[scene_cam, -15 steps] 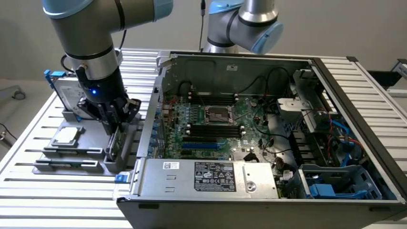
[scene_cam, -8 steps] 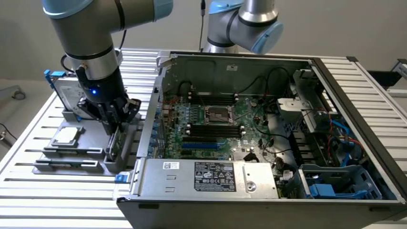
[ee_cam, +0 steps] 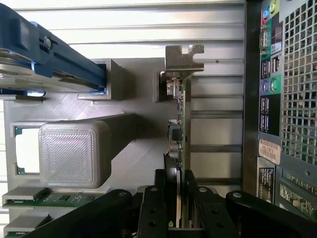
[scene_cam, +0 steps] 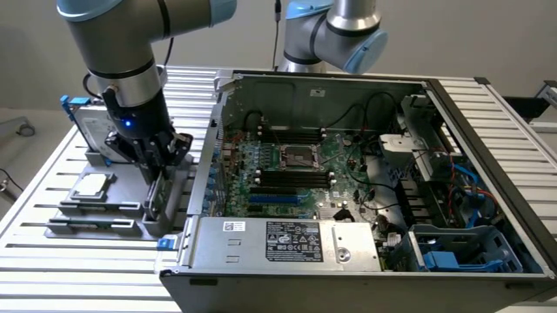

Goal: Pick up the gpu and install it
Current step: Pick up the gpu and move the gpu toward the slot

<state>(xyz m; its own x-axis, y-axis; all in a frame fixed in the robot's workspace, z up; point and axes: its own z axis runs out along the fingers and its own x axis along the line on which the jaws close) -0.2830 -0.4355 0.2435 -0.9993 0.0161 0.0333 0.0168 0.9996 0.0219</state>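
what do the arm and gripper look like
The arm is a silver-grey tube with pale blue joint caps. Its wrist end is black, with a small blue light and a thin black cable looping beside it. The gripper is black, with slim flat fingers on bolted linkages.
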